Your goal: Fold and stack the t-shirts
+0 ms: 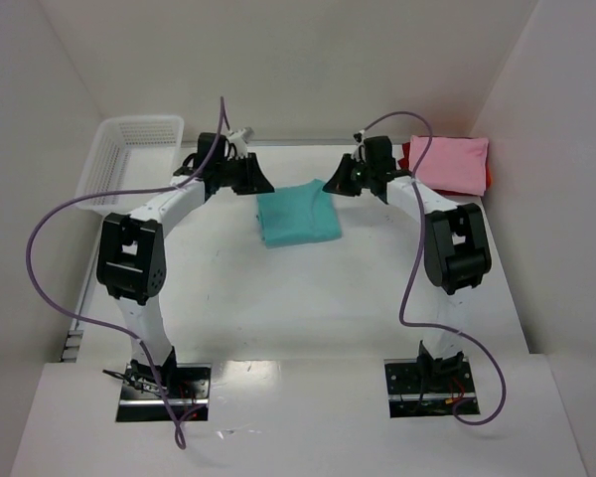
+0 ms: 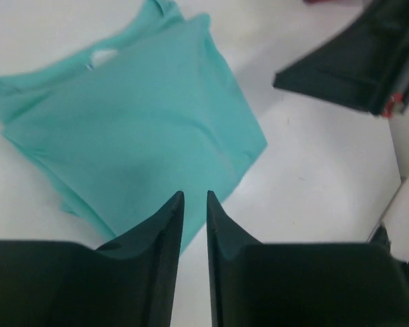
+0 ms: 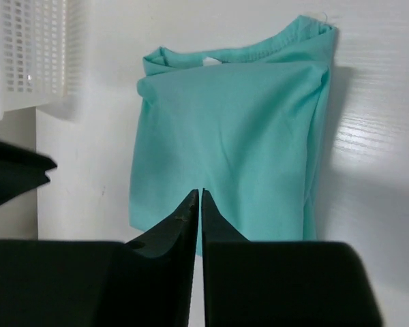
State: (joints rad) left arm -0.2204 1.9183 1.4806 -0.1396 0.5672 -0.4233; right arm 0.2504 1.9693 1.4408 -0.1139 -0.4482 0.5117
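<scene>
Teal shirt sits between the two: left hand slightly apart, right hand together, both empty. Pink shirt far right, right hand nearer.

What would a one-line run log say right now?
teal t-shirt: folded, flat | left gripper: slightly open, empty | right gripper: shut, empty | pink t-shirt: folded, far right

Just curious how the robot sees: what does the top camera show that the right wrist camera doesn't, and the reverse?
Only the top view: the whole left arm and right arm, and the pink shirt in the far right corner. Only the right wrist view: close detail of the collar and the right gripper, its tips together. Both: the teal shirt and the basket.
</scene>
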